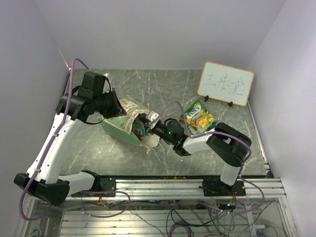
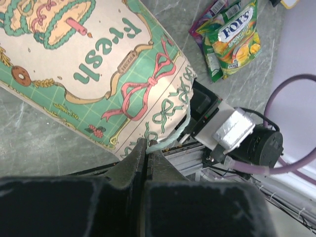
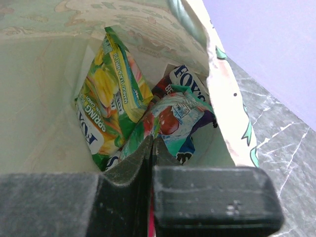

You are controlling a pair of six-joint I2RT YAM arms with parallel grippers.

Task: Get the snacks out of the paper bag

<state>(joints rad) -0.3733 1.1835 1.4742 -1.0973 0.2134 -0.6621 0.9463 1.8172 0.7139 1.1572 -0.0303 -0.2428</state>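
Observation:
The mint-green paper bag (image 1: 120, 125) lies on its side at the table's middle left, mouth toward the right. In the left wrist view its patterned side (image 2: 94, 64) fills the upper left. My left gripper (image 2: 147, 146) is shut on a mint strip at the bag's top rim. My right gripper (image 3: 153, 143) is inside the bag's mouth, shut in front of a red-and-teal snack packet (image 3: 178, 118); a pink sliver shows between its jaws. A green-yellow packet (image 3: 111, 106) and a purple-blue one (image 3: 190, 79) lie deeper inside. Two packets (image 1: 199, 117) lie on the table outside the bag.
A white framed whiteboard (image 1: 226, 83) stands at the back right. The metal rail (image 1: 163, 185) runs along the near edge. The right arm's wrist and purple cable (image 2: 249, 140) sit close to the bag's mouth. White string handles (image 1: 157, 148) trail on the table.

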